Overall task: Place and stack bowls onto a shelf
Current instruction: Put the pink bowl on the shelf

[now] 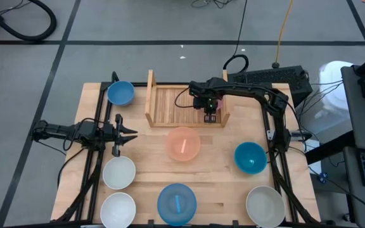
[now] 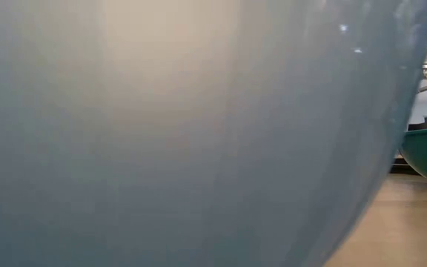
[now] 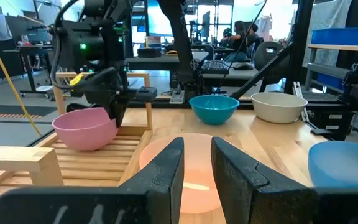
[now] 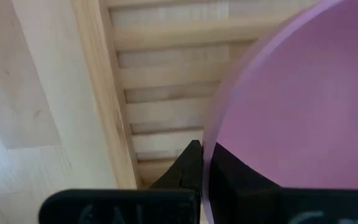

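Shelf [image 1: 170,104], pink bowl [image 3: 86,127], right fingers [image 4: 194,165] clamped

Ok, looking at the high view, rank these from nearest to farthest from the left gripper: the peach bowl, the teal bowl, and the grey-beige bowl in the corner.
Measured from the left gripper, at the table's left side:
1. The peach bowl, mid-table just in front of the shelf.
2. The teal bowl, over on the right side.
3. The grey-beige bowl, in the front right corner.
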